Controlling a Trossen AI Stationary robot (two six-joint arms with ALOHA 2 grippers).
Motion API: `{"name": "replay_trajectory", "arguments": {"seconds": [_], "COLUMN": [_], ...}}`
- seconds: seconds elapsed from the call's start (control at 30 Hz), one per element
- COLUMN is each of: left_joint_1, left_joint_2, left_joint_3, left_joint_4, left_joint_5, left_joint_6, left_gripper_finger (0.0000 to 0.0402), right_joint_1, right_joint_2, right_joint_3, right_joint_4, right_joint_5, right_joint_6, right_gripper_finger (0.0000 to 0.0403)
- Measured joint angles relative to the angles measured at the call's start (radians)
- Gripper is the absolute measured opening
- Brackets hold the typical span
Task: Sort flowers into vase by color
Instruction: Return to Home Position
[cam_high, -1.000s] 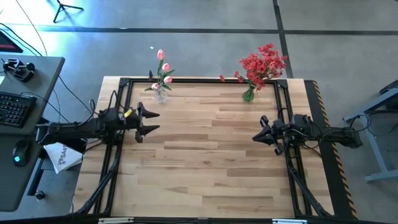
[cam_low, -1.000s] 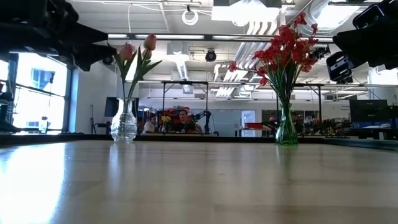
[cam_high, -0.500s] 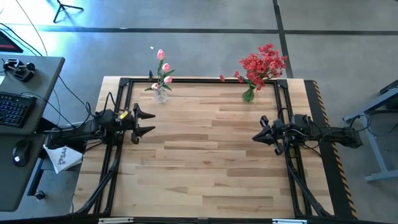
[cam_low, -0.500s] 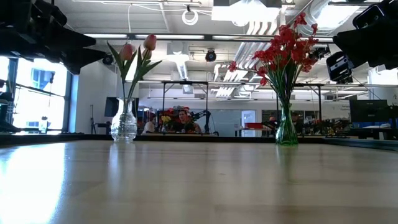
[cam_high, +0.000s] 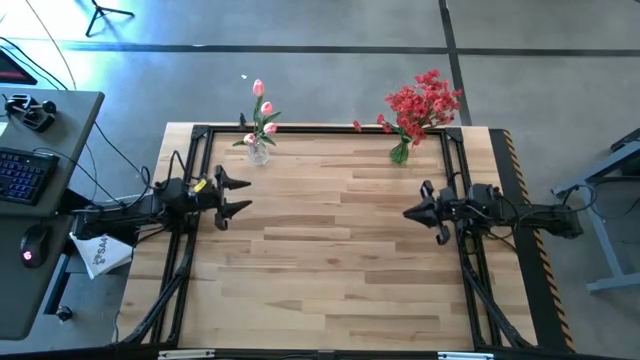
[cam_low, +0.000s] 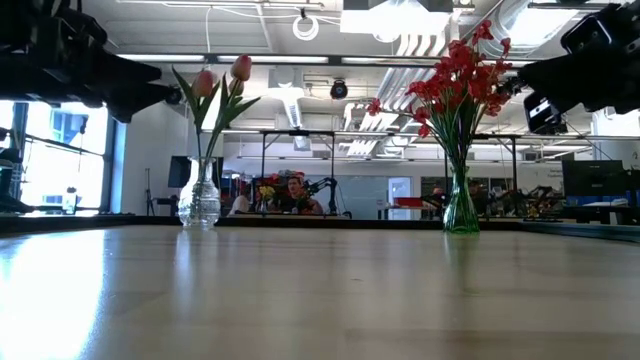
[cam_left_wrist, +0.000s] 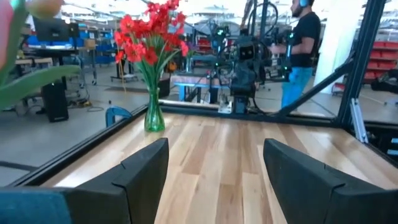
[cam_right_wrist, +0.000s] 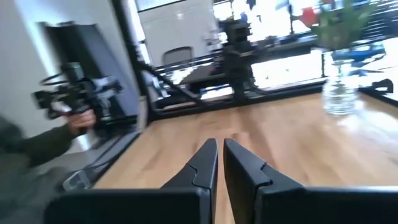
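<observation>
Now both hands hover near the side edges, with the flowers sorted along the far edge.
The left hand (cam_high: 248, 195) has its fingers wide apart; the right hand (cam_high: 406, 212) has its fingers nearly pressed together. Pink tulips (cam_high: 258, 110) stand in a clear vase (cam_high: 259, 153) and red blossoms (cam_high: 425, 100) in a green vase (cam_high: 400, 153), well apart. A broad wood surface (cam_high: 330, 250) lies between the hands. The low view crops both arms; a blurred person (cam_right_wrist: 37, 143) shows in the right wrist view.
</observation>
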Motion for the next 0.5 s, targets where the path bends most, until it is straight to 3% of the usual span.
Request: {"name": "replay_trajectory", "arguments": {"seconds": [0.2,0.4,0.5], "left_joint_1": [0.0,0.0,0.0], "left_joint_2": [0.011,0.027,0.027], "left_joint_3": [0.0,0.0,0.0], "left_joint_4": [-0.038,-0.038,-0.037], "left_joint_5": [0.039,0.033,0.032], "left_joint_6": [-0.018,-0.081,-0.08], "left_gripper_finger": [0.025,0.025,0.025], "right_joint_1": [0.0,0.0,0.0], "right_joint_2": [0.0,0.0,0.0], "right_joint_3": [0.0,0.0,-0.002], "right_joint_4": [0.0,-0.017,-0.014], "right_joint_5": [0.084,0.115,0.115], "right_joint_6": [0.009,-0.17,-0.176], "right_gripper_finger": [0.0024,0.0024,0.0024]}}
